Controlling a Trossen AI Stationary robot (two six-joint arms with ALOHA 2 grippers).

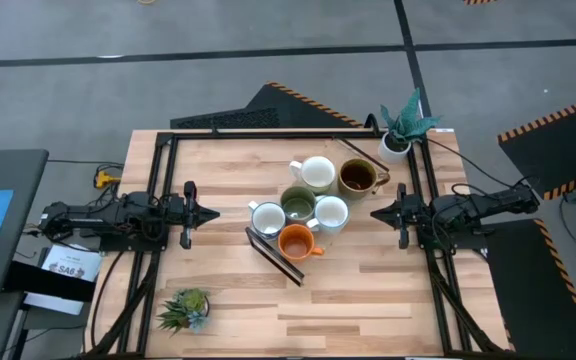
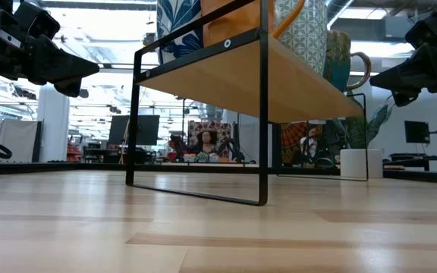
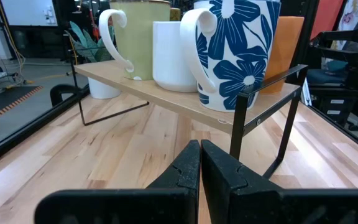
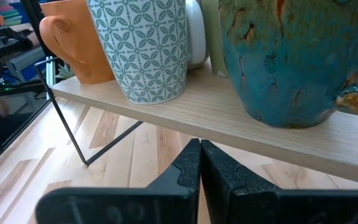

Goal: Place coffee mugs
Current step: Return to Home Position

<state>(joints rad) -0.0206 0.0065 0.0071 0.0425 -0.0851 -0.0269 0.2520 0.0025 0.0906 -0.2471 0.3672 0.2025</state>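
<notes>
Six mugs stand close together on a low wooden shelf (image 3: 166, 93) with a black wire frame, at the table's middle. In the high view they are a white mug (image 1: 317, 172), a dark brown mug (image 1: 358, 177), an olive green mug (image 1: 298, 204), two pale mugs (image 1: 267, 217) (image 1: 331, 213) and an orange mug (image 1: 296, 240). My left gripper (image 1: 213, 213) (image 3: 200, 155) hovers shut left of the shelf, pointing at it. My right gripper (image 1: 375, 213) (image 4: 199, 152) hovers shut on the right side, facing the shelf. Neither touches anything.
A white pot with teal leaves (image 1: 400, 135) sits at the far right corner. A small spiky plant (image 1: 186, 308) sits near the near left corner. A black frame (image 1: 168, 140) borders the table. Bare wood (image 1: 368, 300) lies toward the near edge.
</notes>
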